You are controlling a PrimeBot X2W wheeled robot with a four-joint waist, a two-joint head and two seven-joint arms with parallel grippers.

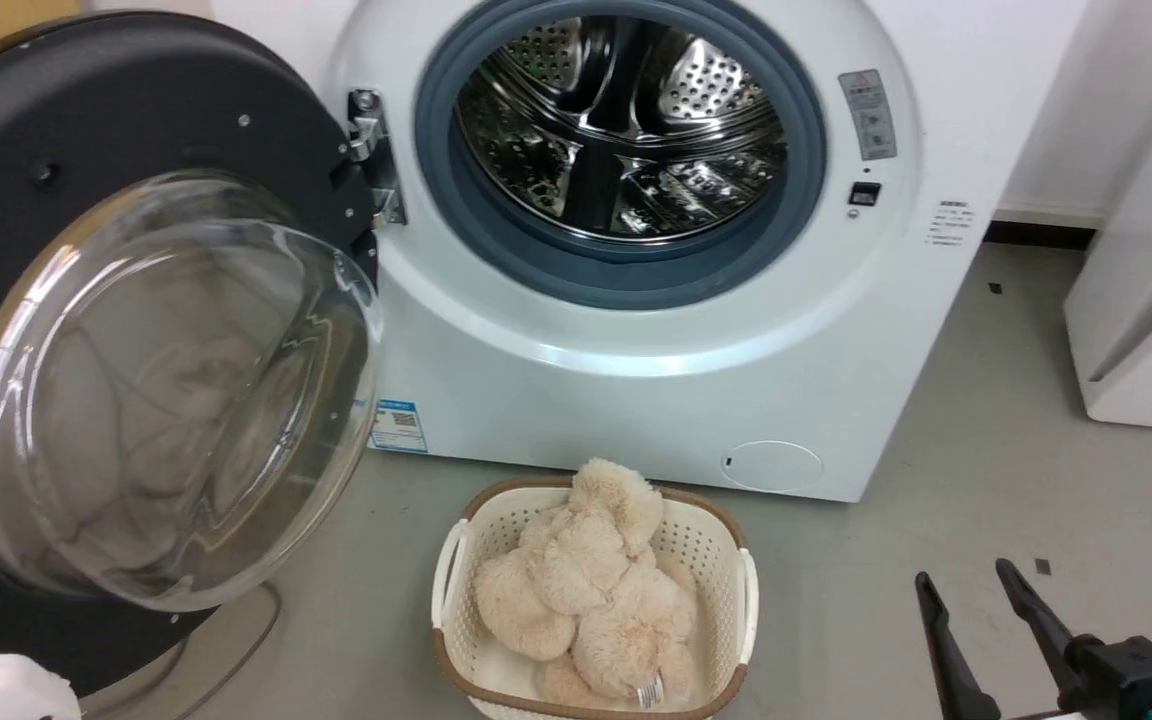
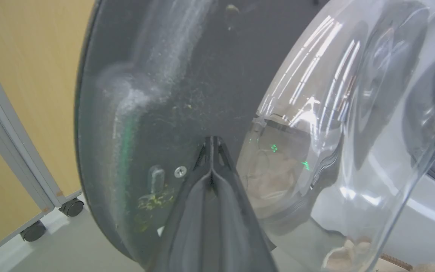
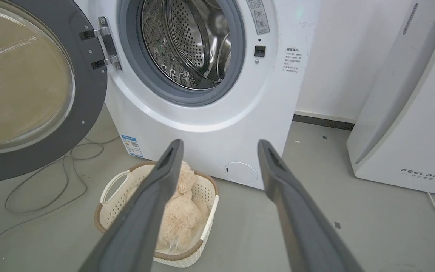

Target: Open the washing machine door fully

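Machine: We see the washing machine (image 1: pixel 656 400) across the upper centre of the head view, its steel drum (image 1: pixel 626 120) bare to us.
Door: The washing machine door (image 1: pixel 136 90) fills the left of the head view. It is swung out on its hinge (image 1: pixel 371 150), with its dark inner face and glass bowl (image 1: pixel 166 390) turned toward us.
Basket: A basket (image 1: pixel 706 503) sits on the floor at the lower centre, just in front of the machine, with a plush toy (image 1: pixel 586 590) inside.
Right gripper: We find the right gripper (image 1: pixel 963 572) at the lower right of the head view, fingers spread wide and empty, well apart from the door.
Left gripper: In the left wrist view the left gripper (image 2: pixel 212 145) has its fingers pressed together with nothing between them. Its tip is at the door's dark inner face, just beside a screw (image 2: pixel 180 172). We cannot tell whether it touches.
Done: We judge the door well open, past square to the machine's front.
Left: Perhaps a last outward push to the hinge's limit; we cannot tell how much swing remains.
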